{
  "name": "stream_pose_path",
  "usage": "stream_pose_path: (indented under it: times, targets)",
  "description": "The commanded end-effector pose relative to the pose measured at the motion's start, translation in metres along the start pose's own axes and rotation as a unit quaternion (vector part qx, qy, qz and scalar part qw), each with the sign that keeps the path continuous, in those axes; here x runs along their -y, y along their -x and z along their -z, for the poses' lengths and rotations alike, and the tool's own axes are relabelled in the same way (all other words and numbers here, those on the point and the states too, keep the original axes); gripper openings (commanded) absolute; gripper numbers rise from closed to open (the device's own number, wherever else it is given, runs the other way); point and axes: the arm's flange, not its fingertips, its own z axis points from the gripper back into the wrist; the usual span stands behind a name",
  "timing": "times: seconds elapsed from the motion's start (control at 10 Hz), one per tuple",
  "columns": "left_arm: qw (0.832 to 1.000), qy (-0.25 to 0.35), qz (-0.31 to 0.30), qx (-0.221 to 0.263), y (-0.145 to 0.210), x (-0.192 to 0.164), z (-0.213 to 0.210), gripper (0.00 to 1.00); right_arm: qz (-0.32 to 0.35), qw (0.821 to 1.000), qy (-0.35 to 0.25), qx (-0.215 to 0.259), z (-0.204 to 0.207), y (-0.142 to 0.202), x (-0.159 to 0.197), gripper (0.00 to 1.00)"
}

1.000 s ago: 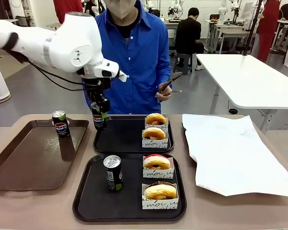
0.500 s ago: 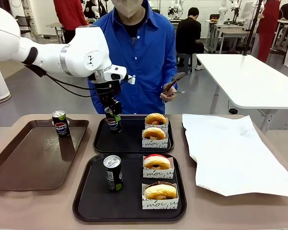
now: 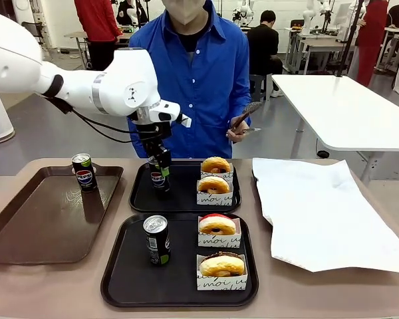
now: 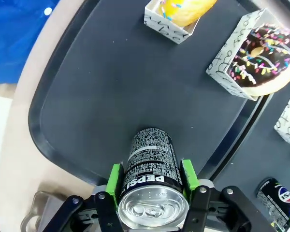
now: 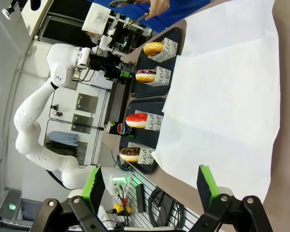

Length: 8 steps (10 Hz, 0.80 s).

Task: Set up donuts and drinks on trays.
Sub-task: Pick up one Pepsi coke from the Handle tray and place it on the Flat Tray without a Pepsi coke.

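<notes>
Three cans show in the front view. Farthest left, one can (image 3: 84, 172) stands upright at the far end of the brown tray (image 3: 26, 232). Next, the left gripper (image 3: 161, 167) clamps a second can, the held can (image 3: 159, 177), its green pads (image 4: 115, 180) pressed against both sides just below the silver top; the wrist view shows the can upright over the bare left part of the far tray (image 3: 146, 199), though whether its base touches the tray I cannot tell. The third can, the near can (image 3: 157, 240), stands free on the left half of the near tray (image 3: 120, 282).

To the right on the far tray sit two donuts in white sleeves, the yellow donut (image 3: 216, 165) behind and the chocolate donut (image 3: 213, 185) in front. On the near tray the red donut (image 3: 216, 224) sits behind a dark-topped donut (image 3: 222, 264).

Behind the table stands a person in a blue shirt (image 3: 199, 73), a hand (image 3: 238, 132) holding tongs (image 3: 246, 113).

Farther right lies a white paper sheet (image 3: 319, 206), off the trays. The right gripper (image 5: 147, 186) hangs off to the side of the sheet with its jaws wide apart and nothing between them.
</notes>
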Motion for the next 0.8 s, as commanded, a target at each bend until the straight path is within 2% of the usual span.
stream_pose_path:
  times: [0.0, 0.1, 0.3, 0.5, 0.7]
  targets:
    - [1.000, -0.024, 0.012, -0.001, -0.007, 0.002, -0.001, 0.59, -0.004, 1.000, -0.013, 0.011, 0.001, -0.002, 0.000, 1.00]
    - [1.000, -0.023, 0.018, 0.005, -0.006, 0.003, -0.003, 1.00, -0.004, 1.000, -0.013, 0.011, 0.001, -0.002, 0.000, 1.00]
    - [0.999, -0.026, 0.016, 0.011, -0.003, 0.006, -0.012, 1.00, -0.004, 1.000, -0.013, 0.011, 0.001, -0.002, 0.000, 1.00]
    - [0.998, -0.059, 0.024, 0.023, 0.004, 0.019, -0.032, 1.00, -0.004, 1.000, -0.013, 0.011, 0.001, -0.002, 0.000, 1.00]
    - [0.995, -0.092, 0.002, 0.044, 0.018, 0.031, -0.057, 1.00, -0.004, 1.000, -0.013, 0.011, 0.001, -0.002, 0.000, 1.00]
